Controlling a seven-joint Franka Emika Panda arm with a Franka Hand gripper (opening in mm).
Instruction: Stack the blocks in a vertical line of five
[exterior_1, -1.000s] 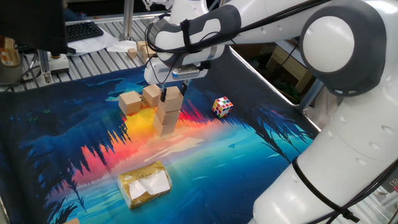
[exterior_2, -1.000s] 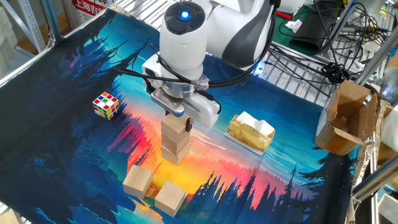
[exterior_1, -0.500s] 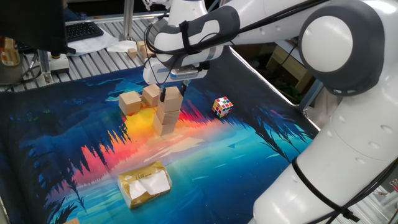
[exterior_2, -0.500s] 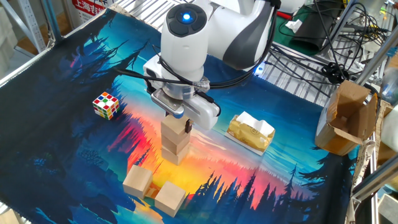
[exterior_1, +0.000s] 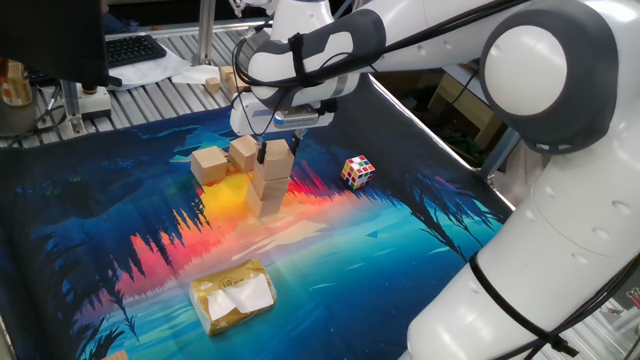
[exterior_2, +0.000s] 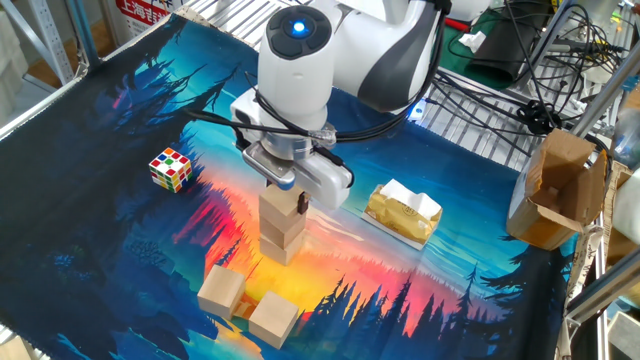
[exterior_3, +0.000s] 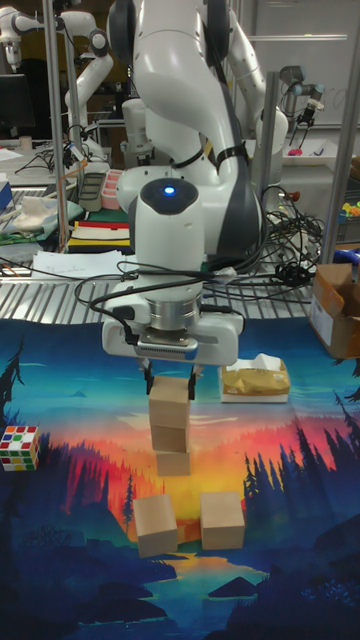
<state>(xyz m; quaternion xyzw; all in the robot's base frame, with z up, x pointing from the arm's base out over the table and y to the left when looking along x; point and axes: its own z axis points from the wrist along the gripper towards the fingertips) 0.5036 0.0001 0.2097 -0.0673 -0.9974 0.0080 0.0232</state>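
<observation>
I've got the tool (exterior_3: 171, 376) clamped on the top block (exterior_3: 170, 402) of a three-high stack (exterior_3: 171, 436), mid-table. Next: release, lift straight, fetch the two loose blocks (exterior_3: 155, 523).

No legible text anywhere; red sign (exterior_2: 148, 8) lettering too small.

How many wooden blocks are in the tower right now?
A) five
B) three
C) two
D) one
B: the tower shows three wooden cubes one on top of another, with the gripper at the top one, while two more blocks sit on the mat in front of it.
</observation>
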